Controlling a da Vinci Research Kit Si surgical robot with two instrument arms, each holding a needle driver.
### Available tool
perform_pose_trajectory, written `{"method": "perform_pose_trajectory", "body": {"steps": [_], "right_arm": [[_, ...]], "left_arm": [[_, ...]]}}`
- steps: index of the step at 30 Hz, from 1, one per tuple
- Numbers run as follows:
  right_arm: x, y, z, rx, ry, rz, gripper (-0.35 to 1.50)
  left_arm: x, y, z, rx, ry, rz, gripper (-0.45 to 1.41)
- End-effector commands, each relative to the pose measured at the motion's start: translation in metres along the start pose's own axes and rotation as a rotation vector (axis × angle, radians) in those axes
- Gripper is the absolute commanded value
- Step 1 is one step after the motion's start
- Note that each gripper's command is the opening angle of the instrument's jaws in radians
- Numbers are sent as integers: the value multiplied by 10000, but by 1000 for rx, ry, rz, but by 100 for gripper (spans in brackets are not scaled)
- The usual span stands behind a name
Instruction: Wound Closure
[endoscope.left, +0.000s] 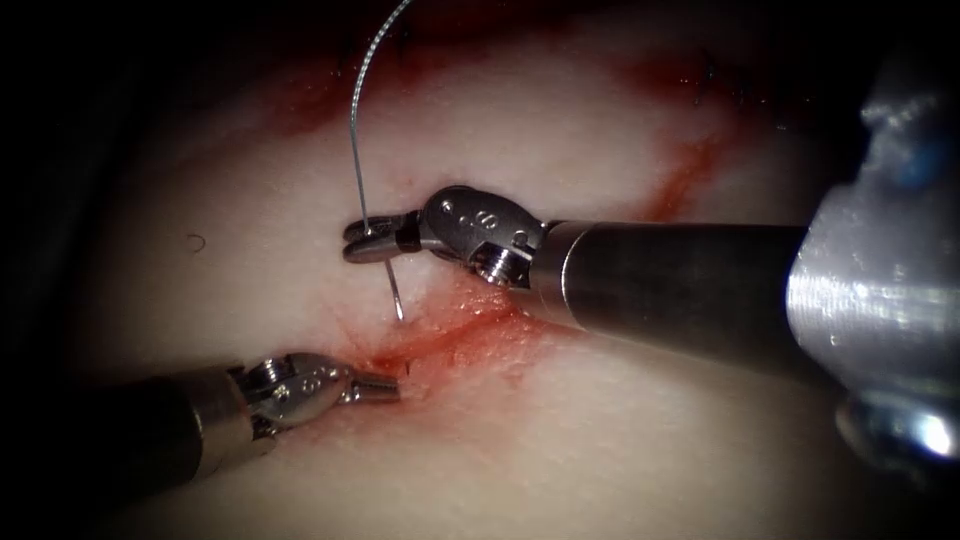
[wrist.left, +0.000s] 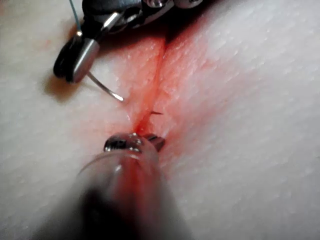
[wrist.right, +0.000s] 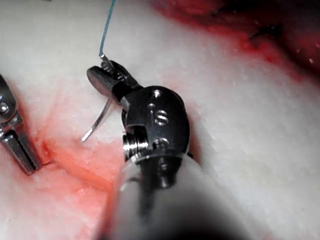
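Note:
My right tool (endoscope.left: 355, 240) comes in from the right, its jaws shut on the curved needle (endoscope.left: 392, 295) close to its tail end. The needle runs down into the tissue (endoscope.left: 560, 440) just left of the cut (endoscope.left: 470, 325) and its tip comes out again near the left tool. The needle (wrist.left: 105, 89) casts a shadow beside the cut (wrist.left: 152, 95). Thread (endoscope.left: 360, 120) rises from the jaws to the upper edge. My left tool (endoscope.left: 392, 388) lies low on the left, jaws shut with nothing visible between them, tip resting at the cut's lower left end. The right wrist view has the left tool (wrist.right: 27, 162) beside the needle (wrist.right: 97, 122).
Red fluid (endoscope.left: 480, 320) stains the cut and streaks toward the upper right. Dark earlier stitches (endoscope.left: 712, 82) sit at the far upper end of the cut. The needle's sharp tip pokes out just ahead of the left tool's tip.

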Motion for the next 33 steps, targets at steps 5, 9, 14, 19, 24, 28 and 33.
{"method": "perform_pose_trajectory", "body": {"steps": [5,9,14,19,24,28,33], "right_arm": [[-18,-8,11,33,7,152,-35],[-22,-14,9,61,27,310,-35],[-28,-25,4,111,59,442,-35],[-34,-37,3,157,83,504,-35],[-32,-37,3,171,111,510,4],[-27,-26,-4,89,169,518,116],[-18,-7,-31,-51,257,427,138]], "left_arm": [[2,-1,2,-1,-1,0,4],[2,-1,1,-2,-1,1,2],[2,-1,1,-1,-1,1,2],[2,-1,2,-1,-1,0,2],[4,-1,1,-2,-1,-2,2],[9,-2,1,-3,3,30,0],[18,0,0,-13,79,160,-1]]}}
